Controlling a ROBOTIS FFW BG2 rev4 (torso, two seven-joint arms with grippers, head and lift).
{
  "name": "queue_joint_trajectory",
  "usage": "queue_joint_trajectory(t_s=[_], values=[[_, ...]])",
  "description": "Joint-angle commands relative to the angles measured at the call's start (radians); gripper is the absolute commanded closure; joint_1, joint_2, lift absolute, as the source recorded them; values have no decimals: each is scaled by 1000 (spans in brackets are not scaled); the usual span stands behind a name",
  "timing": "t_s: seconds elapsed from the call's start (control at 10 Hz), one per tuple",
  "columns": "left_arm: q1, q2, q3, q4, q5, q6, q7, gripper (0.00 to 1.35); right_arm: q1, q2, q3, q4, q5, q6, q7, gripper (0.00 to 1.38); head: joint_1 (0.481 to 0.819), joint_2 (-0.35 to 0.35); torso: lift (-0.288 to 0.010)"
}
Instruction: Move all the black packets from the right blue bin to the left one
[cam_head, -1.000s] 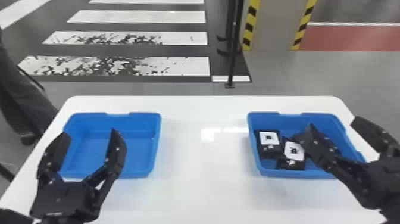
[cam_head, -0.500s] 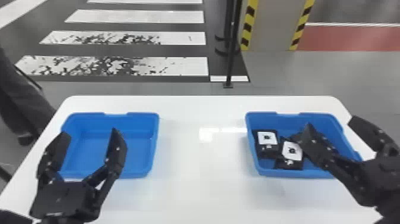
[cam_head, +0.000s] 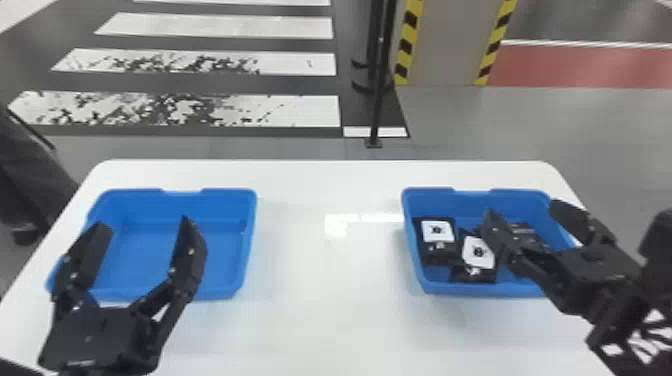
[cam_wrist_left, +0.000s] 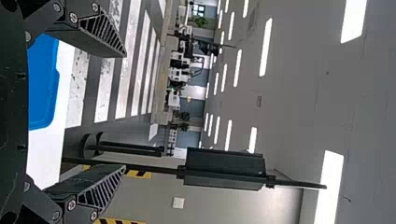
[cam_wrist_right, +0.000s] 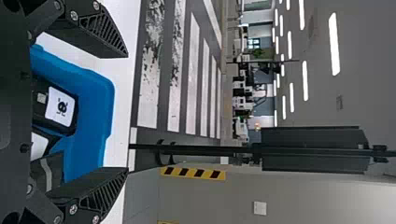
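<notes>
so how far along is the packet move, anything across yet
Nothing looks moved yet: the left blue bin shows bare blue floor between the left gripper's fingers. Nothing is in hand; both that gripper and the right gripper are open. Left to move are at least three black packets in the right blue bin.

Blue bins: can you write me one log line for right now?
right blue bin: black packets inside | left blue bin: no packets seen | left tool: open, empty | right tool: open, empty
</notes>
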Motion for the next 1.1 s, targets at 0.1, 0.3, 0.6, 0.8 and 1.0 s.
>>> queue_joint_trajectory(t_s=[0.1, 0.3, 0.6, 0.8, 1.0], values=[[-2, 0, -1, 8, 10, 0, -5, 199, -125, -17, 28, 107, 25, 112, 25, 163, 695, -50, -140], [-2, 0, -1, 10, 14, 0, -10, 203, -211, -17, 38, 215, 51, 149, 60, 167, 695, -49, -140], [-4, 0, -3, 18, 16, -5, -19, 205, -317, -26, 96, 336, 89, 207, 63, 167, 695, -63, -140], [-6, 0, -5, 25, 20, -10, -21, 205, -363, -31, 124, 414, 95, 244, 78, 176, 695, -53, -140], [-6, -1, -1, 28, 24, -15, -21, 205, -385, -29, 142, 454, 109, 249, 78, 186, 695, -45, -140]])
